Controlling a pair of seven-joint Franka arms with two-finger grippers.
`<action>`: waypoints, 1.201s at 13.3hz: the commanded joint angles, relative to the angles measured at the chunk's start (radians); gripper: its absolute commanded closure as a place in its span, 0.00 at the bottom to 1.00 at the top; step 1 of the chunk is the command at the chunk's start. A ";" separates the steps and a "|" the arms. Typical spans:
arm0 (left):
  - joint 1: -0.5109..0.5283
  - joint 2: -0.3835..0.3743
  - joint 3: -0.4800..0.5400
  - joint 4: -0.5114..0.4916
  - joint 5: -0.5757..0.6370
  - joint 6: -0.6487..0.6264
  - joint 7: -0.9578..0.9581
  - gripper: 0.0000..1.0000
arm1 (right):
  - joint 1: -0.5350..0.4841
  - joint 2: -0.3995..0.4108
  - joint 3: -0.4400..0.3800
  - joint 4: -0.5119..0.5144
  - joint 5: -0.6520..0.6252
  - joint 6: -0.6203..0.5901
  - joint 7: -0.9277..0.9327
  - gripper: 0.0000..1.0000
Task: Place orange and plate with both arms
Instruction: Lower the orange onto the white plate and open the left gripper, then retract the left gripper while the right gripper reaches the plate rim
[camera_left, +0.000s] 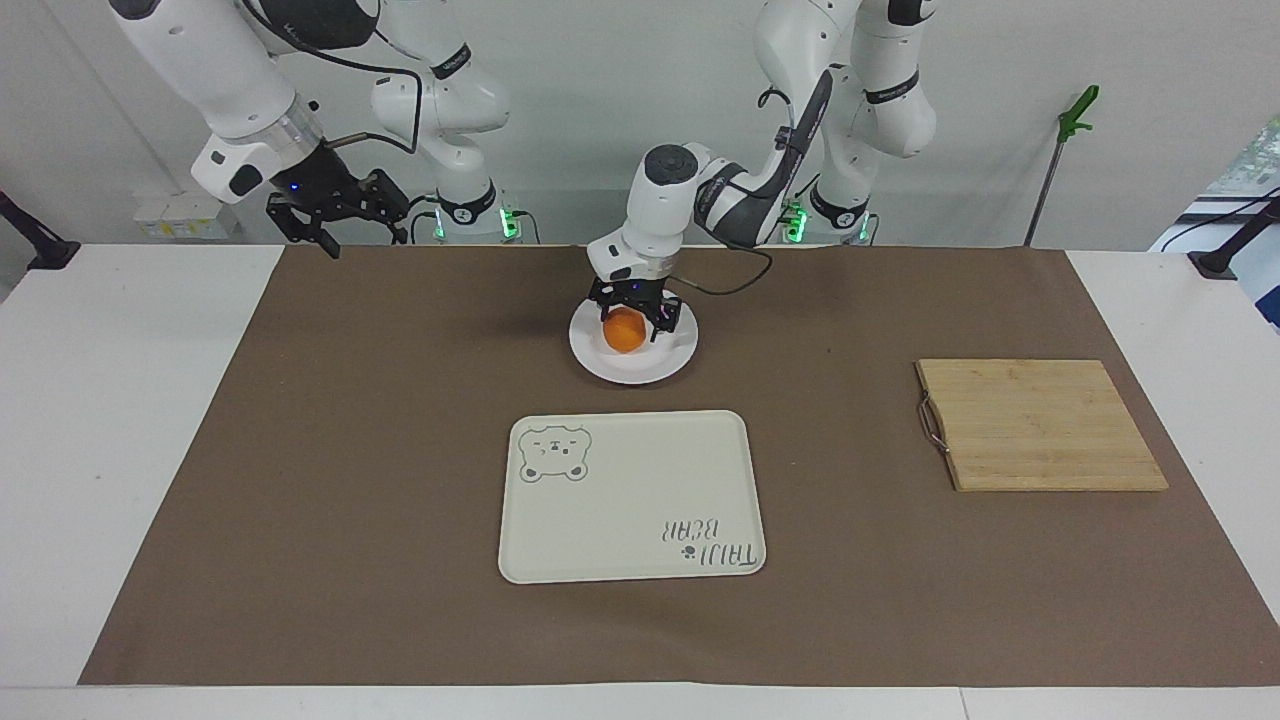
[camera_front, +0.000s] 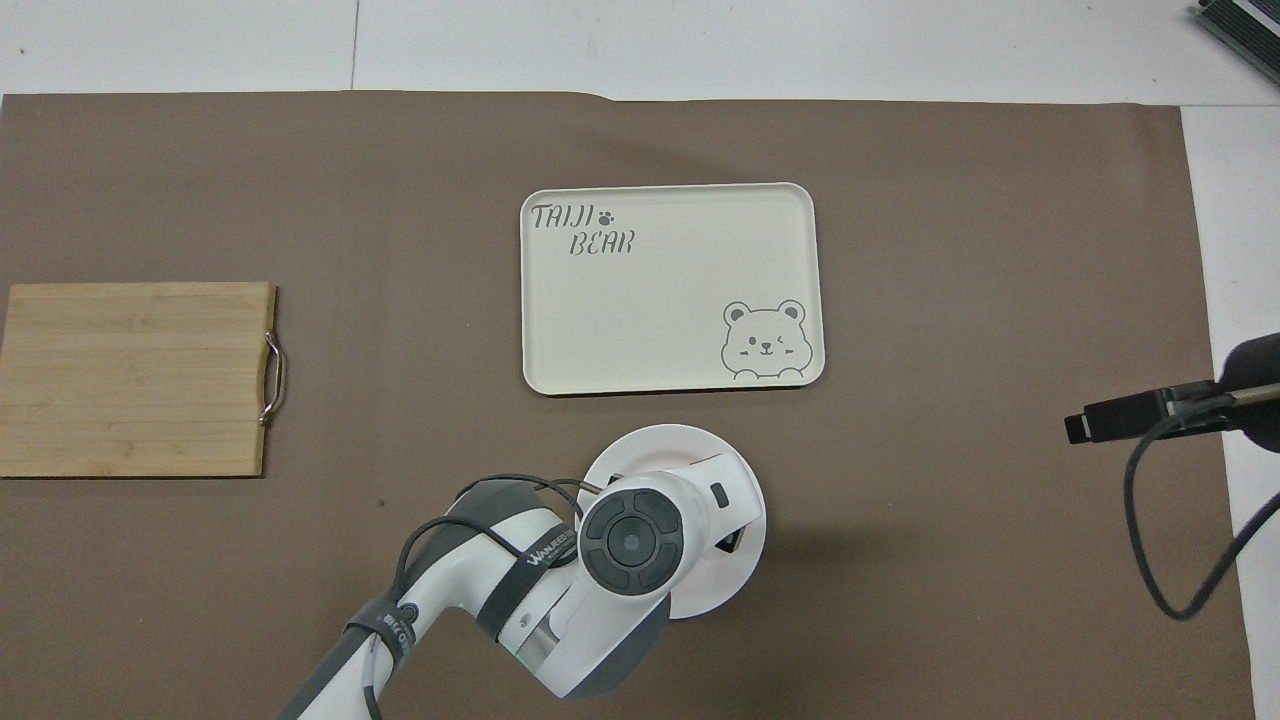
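On the plate (camera_left: 632, 358), the orange (camera_left: 624, 331) is sitting between the spread fingers of the left gripper (camera_left: 630, 318); the right gripper (camera_left: 335, 215) (also open, empty) is hanging over the table's right-arm end.

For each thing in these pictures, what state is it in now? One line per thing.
orange: resting on the plate, between the left gripper's open fingers.
plate: flat on the mat, nearer to the robots than the tray.
tray: nothing on it.
cutting board: flat, bare.
left gripper: open, down around the orange.
right gripper: open, raised, holding nothing.
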 joint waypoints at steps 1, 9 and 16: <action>0.062 -0.050 0.014 0.055 -0.012 -0.119 0.025 0.00 | -0.018 -0.027 0.003 -0.060 0.084 0.034 -0.038 0.00; 0.356 -0.132 0.019 0.242 0.133 -0.375 0.241 0.00 | -0.024 -0.023 0.002 -0.291 0.359 0.169 -0.184 0.00; 0.625 -0.133 0.023 0.520 0.136 -0.726 0.529 0.00 | 0.019 0.005 0.003 -0.466 0.560 0.335 -0.245 0.00</action>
